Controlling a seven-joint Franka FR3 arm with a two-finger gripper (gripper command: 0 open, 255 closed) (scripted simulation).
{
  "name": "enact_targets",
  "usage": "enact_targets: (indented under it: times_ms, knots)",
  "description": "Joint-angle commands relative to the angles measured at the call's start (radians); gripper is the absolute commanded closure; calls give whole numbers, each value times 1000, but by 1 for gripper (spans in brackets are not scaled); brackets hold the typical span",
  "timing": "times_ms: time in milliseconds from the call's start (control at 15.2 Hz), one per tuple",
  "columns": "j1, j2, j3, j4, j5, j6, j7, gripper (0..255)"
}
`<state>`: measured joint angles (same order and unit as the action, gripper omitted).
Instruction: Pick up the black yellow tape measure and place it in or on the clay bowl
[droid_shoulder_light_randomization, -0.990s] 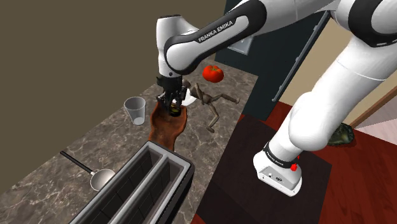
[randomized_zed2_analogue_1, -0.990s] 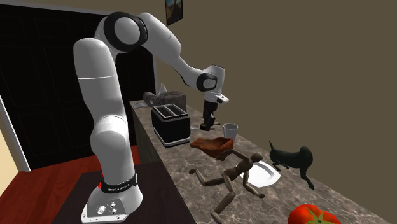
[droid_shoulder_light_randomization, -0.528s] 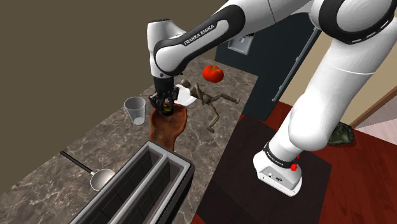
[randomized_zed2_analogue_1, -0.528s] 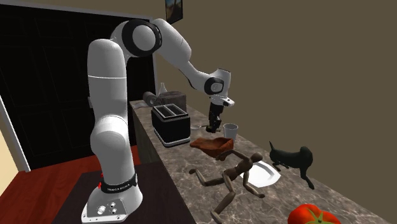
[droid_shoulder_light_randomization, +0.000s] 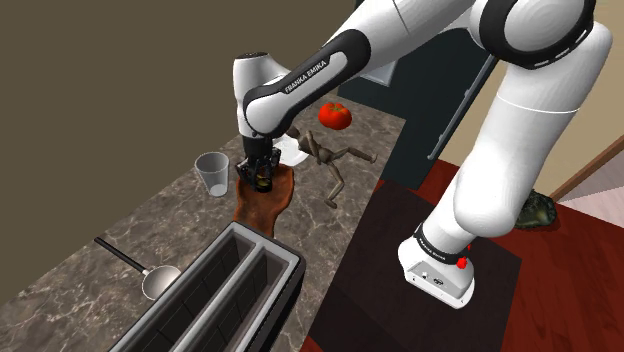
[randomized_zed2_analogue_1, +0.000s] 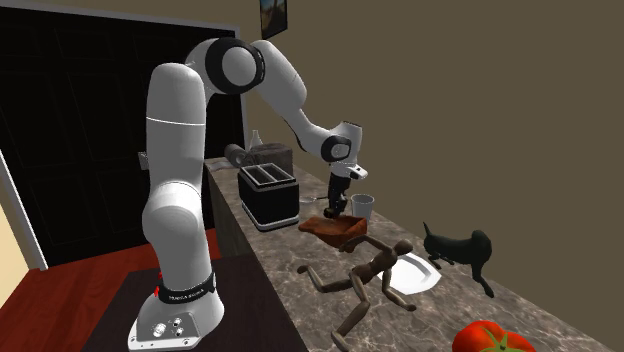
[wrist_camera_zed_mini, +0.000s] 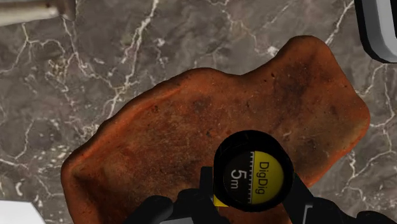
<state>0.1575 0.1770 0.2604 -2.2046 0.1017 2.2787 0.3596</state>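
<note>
Grey marble counter (wrist_camera_zed_mini: 127, 57) runs under the black two-finger gripper (droid_shoulder_light_randomization: 262, 173), flat reddish-brown clay bowl (wrist_camera_zed_mini: 191, 121) straight below it, wooden mannequin (droid_shoulder_light_randomization: 335, 155) and clear cup (droid_shoulder_light_randomization: 211, 170) either side, neither blocking the drop. It's clamped on the small round black-and-yellow tape measure (wrist_camera_zed_mini: 253, 168) above the bowl; looks hard, light-ish, kinda slick, so a rim grip seems right.

Bowl (wrist_camera_zed_mini: 191, 121) partly behind tape measure (wrist_camera_zed_mini: 253, 168)

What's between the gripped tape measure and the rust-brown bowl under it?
Nothing. The wrist view shows the round black-and-yellow tape measure, clasped by the black gripper, over the bare inside of the irregular rust-brown bowl.
</note>
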Motion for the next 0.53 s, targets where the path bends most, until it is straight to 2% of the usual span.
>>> enact_targets:
  times_ms: [0,396,462]
  knots:
    - [0,10,-1,0,-2,10,-1,255]
    - [0,10,-1,0,-2,10,-1,255]
    - [0,10,-1,0,-2,10,-1,0]
